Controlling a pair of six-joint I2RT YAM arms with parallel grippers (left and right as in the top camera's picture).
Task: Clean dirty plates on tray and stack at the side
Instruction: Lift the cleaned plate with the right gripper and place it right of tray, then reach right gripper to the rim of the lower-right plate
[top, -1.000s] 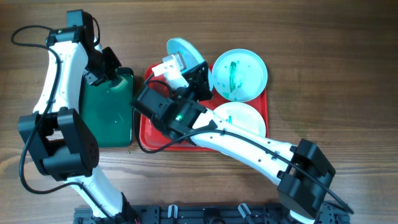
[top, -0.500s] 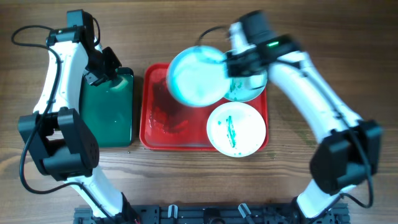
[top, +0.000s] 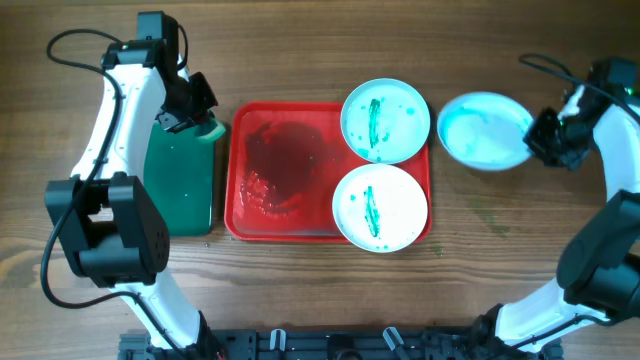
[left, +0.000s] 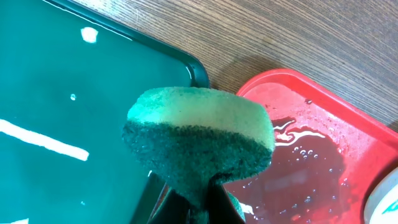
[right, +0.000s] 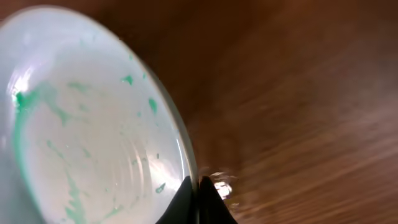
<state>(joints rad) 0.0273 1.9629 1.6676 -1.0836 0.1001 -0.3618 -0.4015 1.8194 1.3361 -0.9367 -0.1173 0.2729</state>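
Observation:
The red tray (top: 285, 170) lies mid-table, wet on its left half. Two dirty plates with green streaks sit on its right side, one at the back (top: 385, 120) and one at the front (top: 380, 207). My right gripper (top: 545, 140) is shut on the rim of a third pale turquoise plate (top: 485, 130), held over the wood right of the tray; green flecks show on this plate in the right wrist view (right: 87, 124). My left gripper (top: 200, 118) is shut on a green and yellow sponge (left: 199, 134) over the gap between the dark green tray and the red tray (left: 323, 149).
A narrower dark green tray (top: 180, 185) lies left of the red tray, and it shows in the left wrist view (left: 68, 93) with white specks. Bare wooden table (top: 500, 260) surrounds both trays. Cables trail at the back corners.
My right arm has swung the turquoise plate from over the red tray to the table on the right. My left gripper with the sponge shifted slightly right toward the red tray.

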